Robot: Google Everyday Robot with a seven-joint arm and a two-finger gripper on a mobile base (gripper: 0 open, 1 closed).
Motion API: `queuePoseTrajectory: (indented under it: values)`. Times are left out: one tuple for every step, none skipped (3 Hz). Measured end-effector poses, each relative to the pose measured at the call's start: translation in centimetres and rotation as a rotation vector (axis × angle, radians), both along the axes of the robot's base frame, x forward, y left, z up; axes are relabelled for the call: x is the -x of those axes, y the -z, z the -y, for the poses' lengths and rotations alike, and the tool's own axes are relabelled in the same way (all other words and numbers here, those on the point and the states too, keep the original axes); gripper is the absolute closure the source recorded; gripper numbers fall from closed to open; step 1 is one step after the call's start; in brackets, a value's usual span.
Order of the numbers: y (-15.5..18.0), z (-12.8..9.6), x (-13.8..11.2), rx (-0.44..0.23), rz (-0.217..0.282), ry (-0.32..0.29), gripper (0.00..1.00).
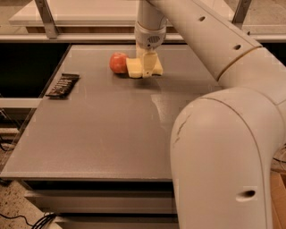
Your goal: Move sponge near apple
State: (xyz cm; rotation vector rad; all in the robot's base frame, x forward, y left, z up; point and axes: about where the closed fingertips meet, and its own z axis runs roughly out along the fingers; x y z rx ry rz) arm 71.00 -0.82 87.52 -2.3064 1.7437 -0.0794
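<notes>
The red-orange apple (pixel 118 62) sits on the grey table (pixel 103 134) near its far edge. The pale yellow sponge (pixel 133 68) lies right beside the apple, on its right, and looks to touch it or nearly so. My gripper (pixel 149 67) comes straight down from above and is opening at the sponge. One cream finger (pixel 149 64) crosses the sponge's front, and the sponge shows on both sides of it. The sponge's underside is at table level.
A flat black packet (pixel 62 85) lies near the table's left edge. My arm's large white body (pixel 223 147) fills the right foreground. A metal rail and a light shelf (pixel 89 13) run behind the table's far edge.
</notes>
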Motion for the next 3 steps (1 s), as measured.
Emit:
queuePoseTrajectory:
  values:
    - [0.01,0.16,-0.21,-0.003,-0.001,0.0,0.36]
    - [0.1,0.26,-0.29,-0.006,-0.003,-0.003,0.13]
    - [0.2,0.29,-0.28,-0.008,-0.007,-0.005,0.0]
